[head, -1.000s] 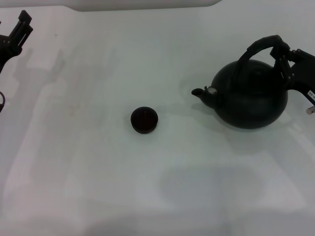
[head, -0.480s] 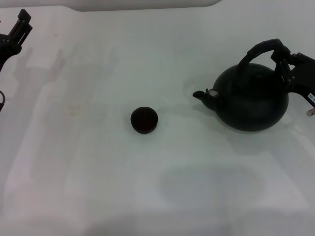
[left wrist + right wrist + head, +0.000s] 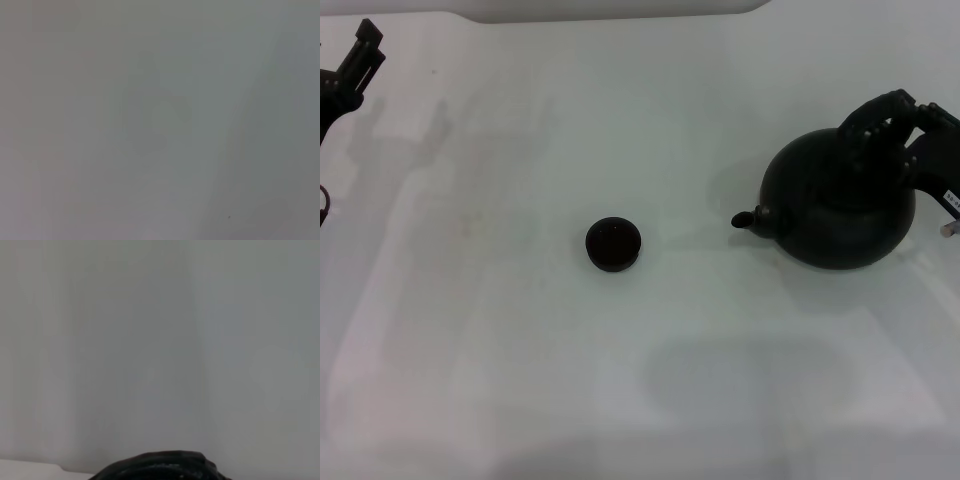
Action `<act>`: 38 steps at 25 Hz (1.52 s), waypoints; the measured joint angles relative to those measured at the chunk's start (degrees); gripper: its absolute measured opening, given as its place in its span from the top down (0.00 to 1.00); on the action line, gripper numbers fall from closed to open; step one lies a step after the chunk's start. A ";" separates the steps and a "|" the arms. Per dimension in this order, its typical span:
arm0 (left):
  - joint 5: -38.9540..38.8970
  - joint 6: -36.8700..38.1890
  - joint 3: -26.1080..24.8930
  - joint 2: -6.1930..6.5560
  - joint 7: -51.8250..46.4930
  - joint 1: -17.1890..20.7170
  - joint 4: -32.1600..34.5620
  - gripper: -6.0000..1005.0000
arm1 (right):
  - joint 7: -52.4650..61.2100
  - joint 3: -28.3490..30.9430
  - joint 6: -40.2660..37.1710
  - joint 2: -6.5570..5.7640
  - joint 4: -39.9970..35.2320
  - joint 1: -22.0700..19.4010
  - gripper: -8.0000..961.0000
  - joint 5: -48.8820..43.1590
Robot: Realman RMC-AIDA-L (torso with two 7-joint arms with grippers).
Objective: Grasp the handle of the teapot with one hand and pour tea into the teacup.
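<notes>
Over at three o'clock on the white worktop [image 3: 520, 330], the right hand [image 3: 900, 125] is opening around the handle [image 3: 873, 112] of the teapot [image 3: 840, 205], spout aimed toward nine o'clock. The teacup [image 3: 613, 244] sits near the middle, well apart. The left hand [image 3: 360, 62] waits at ten o'clock; I cannot tell its spread.

1. We see the teapot [image 3: 838, 210] as matte black all over, with no pattern on its round body.
2. We see its handle [image 3: 876, 108] in the same black; any ribbing is too dark to make out.
3. We find the teacup [image 3: 614, 244] very dark, brown-black, and plain.
4. We see both grippers, right gripper [image 3: 910, 125] and left gripper [image 3: 360, 55], in black.
5. We see the table [image 3: 520, 340] as plain white with soft grey shadows.
</notes>
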 joint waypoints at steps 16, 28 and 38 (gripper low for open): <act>0.05 0.25 -0.07 0.05 0.00 0.05 0.18 0.11 | 3.66 -1.01 -6.57 -0.01 0.03 -3.10 0.08 0.78; 0.00 0.10 0.00 0.22 -0.01 0.03 0.59 0.11 | 4.82 -0.04 -13.07 -0.20 0.45 -9.35 0.08 1.32; -0.01 0.01 0.02 0.06 5.45 -0.32 0.06 0.11 | -9.59 10.88 -8.30 0.46 -0.98 -5.78 0.09 3.37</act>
